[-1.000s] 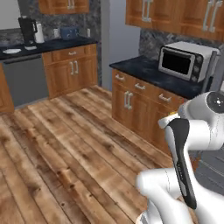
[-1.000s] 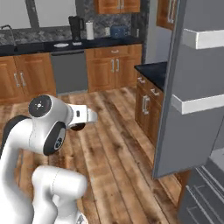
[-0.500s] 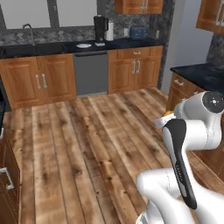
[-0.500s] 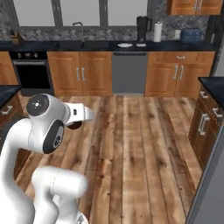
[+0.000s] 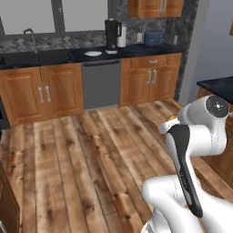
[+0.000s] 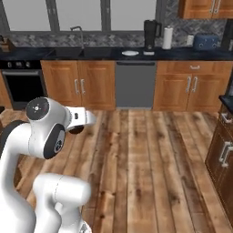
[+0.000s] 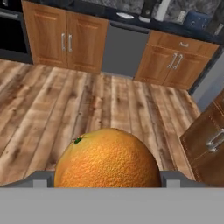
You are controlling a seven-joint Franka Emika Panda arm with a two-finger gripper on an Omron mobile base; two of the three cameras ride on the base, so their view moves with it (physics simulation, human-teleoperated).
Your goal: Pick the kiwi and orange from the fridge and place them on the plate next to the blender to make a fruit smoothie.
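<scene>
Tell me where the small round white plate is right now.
The small round white plate sits on the dark back counter, above the grey dishwasher, left of the black blender.

Orange [image 7: 108,158]: lower part cut off at the hand view's bottom; in the left base view only a sliver shows behind the arm. End effector [image 7: 105,179]: fingertips hidden beside the fruit. Plate [image 6: 130,53] beside blender [image 6: 149,34]: too small for detail.
</scene>
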